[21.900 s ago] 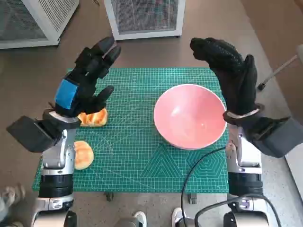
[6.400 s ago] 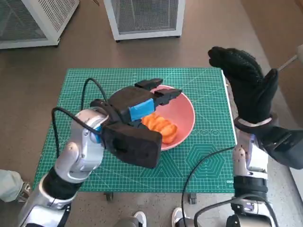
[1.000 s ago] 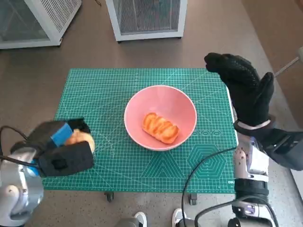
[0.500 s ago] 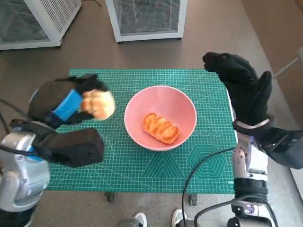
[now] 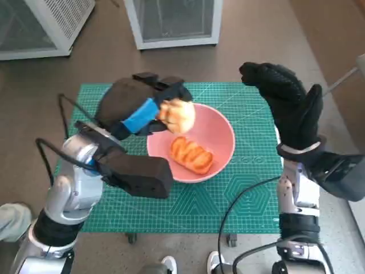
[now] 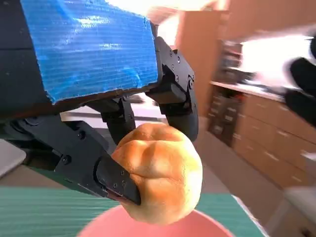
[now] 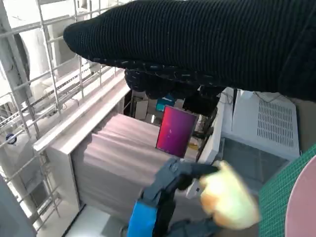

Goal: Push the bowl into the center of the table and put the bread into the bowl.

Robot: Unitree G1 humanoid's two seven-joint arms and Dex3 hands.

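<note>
While the round bread roll (image 5: 176, 115) hangs over the bowl's (image 5: 219, 149) ten-o'clock rim rather than its middle, a release now could let it strike the lip and bounce out onto the green mat (image 5: 251, 194), or land on the twisted loaf (image 5: 191, 154) already lying in the bowl and roll off. The bowl itself sits near the middle of the mat. The left hand (image 5: 134, 107) reaches in from eight o'clock, forearm raised, its black fingers (image 6: 178, 101) wrapped round the roll and gripping it from above and behind. The right hand (image 5: 283, 103) stands upright at the mat's three-o'clock edge, well apart from the bowl, holding nothing, its fingers loosely bent forward.
</note>
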